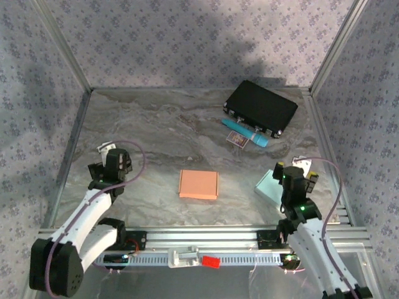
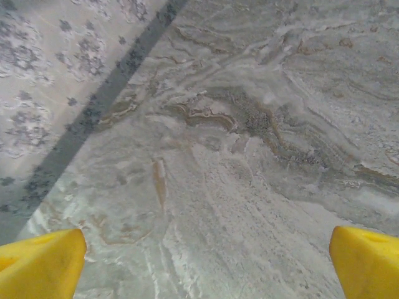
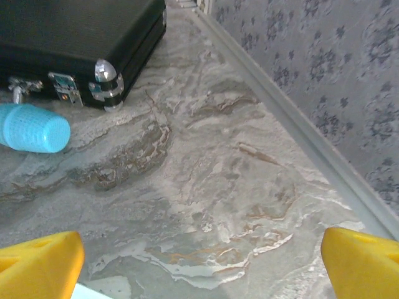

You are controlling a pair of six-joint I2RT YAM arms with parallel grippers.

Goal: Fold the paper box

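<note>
Paper box: the flat orange-pink square paper box (image 1: 199,184) lies on the grey marble-pattern table (image 1: 149,124), midway between the two arms and near the front edge. Nothing touches it.
Left gripper: the left gripper (image 2: 202,271) has its jaws wide and holds nothing. It is over bare table near the left edge, well apart from the box.
Right gripper: the right gripper (image 3: 199,268) is also wide and empty, near the right edge.
Neighbours: a black hard case with metal latches (image 1: 260,108) sits toward the far right corner, with a light blue plastic cylinder (image 1: 246,132) just beside it. A pale blue flat box (image 1: 269,187) lies by the right arm.
Risk, sliding: the box looks thin and light, so a push from one side alone could slide it away.
Risk, blue box: the right arm, going toward the box, may drag the pale blue box.
Risk, flaps: I cannot tell whether every fold is closed; an unpressed flap may spring open.
</note>
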